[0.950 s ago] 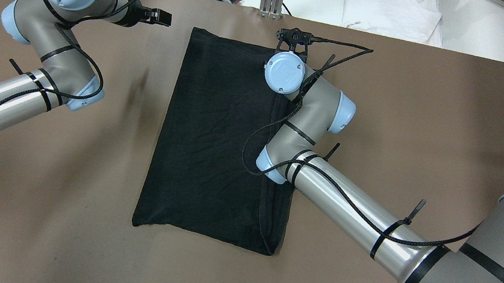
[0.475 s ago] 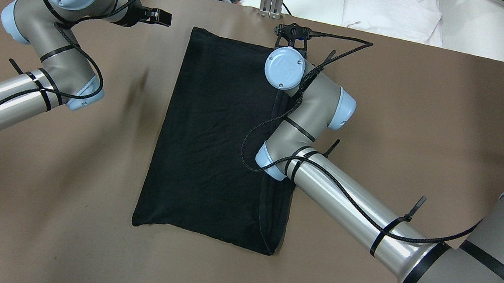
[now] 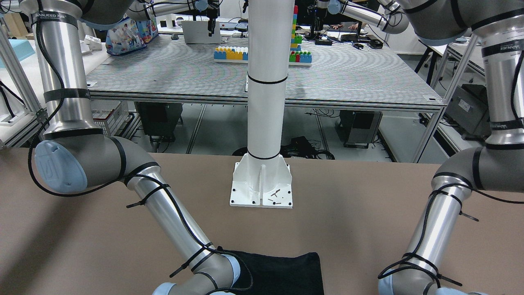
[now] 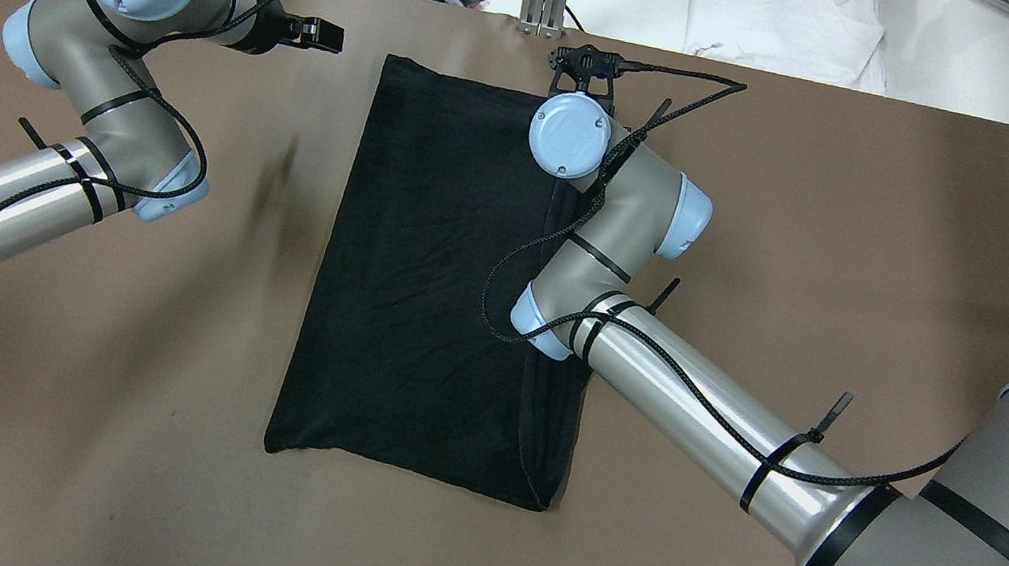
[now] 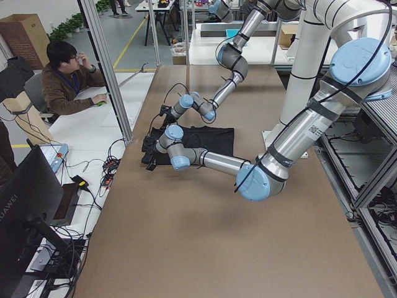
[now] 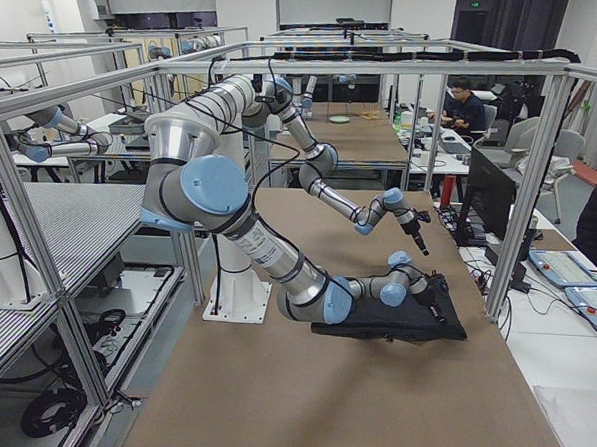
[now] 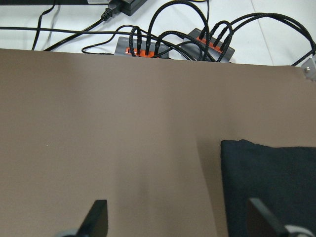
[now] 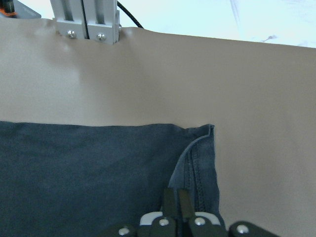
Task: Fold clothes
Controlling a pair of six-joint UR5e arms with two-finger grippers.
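Right wrist-mounted view: right gripper (image 8: 177, 198) is closed above the black garment (image 8: 84, 163)'s hemmed corner, left gripper (image 7: 178, 217) wide open over the table (image 7: 98, 123). Thin floppy fabric, I'd grab hem corners.

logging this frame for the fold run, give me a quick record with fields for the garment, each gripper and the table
garment: black garment, flat in a folded rectangle, hemmed edge on the robot's right
left gripper: jaws open, raised near the garment's far left corner, holding nothing
right gripper: jaws shut, low at the hemmed far right corner; whether they pinch fabric is unclear
table: brown table
beyond table: white cloth
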